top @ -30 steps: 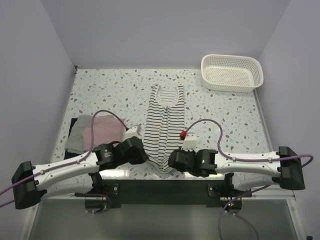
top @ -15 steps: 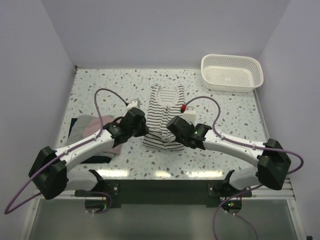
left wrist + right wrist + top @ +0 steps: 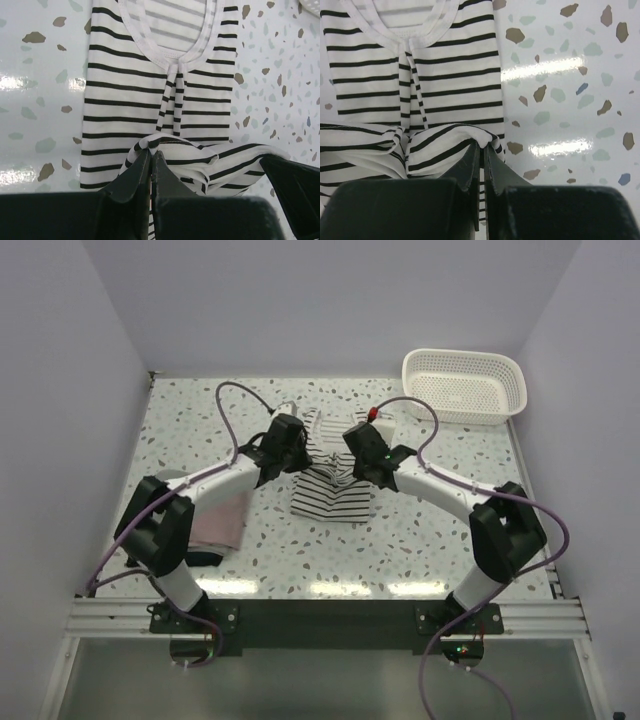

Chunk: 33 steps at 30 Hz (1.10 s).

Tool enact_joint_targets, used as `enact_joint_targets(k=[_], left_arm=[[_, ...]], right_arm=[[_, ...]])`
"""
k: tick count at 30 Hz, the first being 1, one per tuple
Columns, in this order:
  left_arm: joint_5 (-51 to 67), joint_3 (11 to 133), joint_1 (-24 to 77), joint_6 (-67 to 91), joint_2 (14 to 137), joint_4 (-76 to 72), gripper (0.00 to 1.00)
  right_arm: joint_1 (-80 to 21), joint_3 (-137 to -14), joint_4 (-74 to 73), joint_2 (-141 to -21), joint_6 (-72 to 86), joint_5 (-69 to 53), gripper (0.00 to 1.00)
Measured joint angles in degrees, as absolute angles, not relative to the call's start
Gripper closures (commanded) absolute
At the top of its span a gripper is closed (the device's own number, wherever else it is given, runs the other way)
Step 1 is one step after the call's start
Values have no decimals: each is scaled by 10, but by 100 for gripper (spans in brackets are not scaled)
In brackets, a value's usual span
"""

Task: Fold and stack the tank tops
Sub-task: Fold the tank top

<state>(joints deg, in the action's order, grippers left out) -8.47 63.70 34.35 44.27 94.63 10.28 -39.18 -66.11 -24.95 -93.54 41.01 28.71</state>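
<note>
Half-fold of the striped tank top [image 3: 330, 498] in hand, at the middle of the counter [image 3: 440, 510]. Left tool [image 3: 151, 152] pinched narrow on a bunched edge of striped cloth at the hem's left corner. Right tool [image 3: 482, 147] clamped just as thin on the right corner. Lifted hem draped in a loose roll between the two, doubled over the lower body. Neckline and straps flat on the counter just beyond, on the far side from the bases. Pink tank top [image 3: 222, 522] flat at the left, partly under the left arm, with a dark tank top [image 3: 203, 558] peeking out at its near edge. White basket [image 3: 465, 416] at the far right corner, well apart.

By the look of it, fold begun but not yet laid. Next calls for bringing both corners evenly up to the shoulders, lowering until the layer lands flat, then letting go together. Uneven travel likely to skew the stripes or trap a wrinkle.
</note>
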Motion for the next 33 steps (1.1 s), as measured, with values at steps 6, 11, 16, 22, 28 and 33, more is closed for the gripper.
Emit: enact_joint_targets(k=[6, 11, 16, 22, 28, 33], left_arm=[[-64, 689, 314, 436, 1023, 93, 100], [-51, 708, 292, 437, 1057, 85, 100], [-37, 717, 270, 437, 1070, 78, 100], [-24, 741, 258, 436, 1084, 75, 100], [-2, 762, 246, 436, 1113, 54, 93], [17, 769, 232, 422, 1139, 34, 69]], right_arm=[[-347, -711, -229, -993, 391, 255, 100], [-327, -747, -217, -1038, 384, 234, 100], [-316, -764, -210, -1067, 383, 219, 100], [-311, -788, -210, -1082, 383, 210, 100], [-300, -827, -207, -1112, 383, 199, 100], [-284, -829, -203, -1133, 386, 190, 86]])
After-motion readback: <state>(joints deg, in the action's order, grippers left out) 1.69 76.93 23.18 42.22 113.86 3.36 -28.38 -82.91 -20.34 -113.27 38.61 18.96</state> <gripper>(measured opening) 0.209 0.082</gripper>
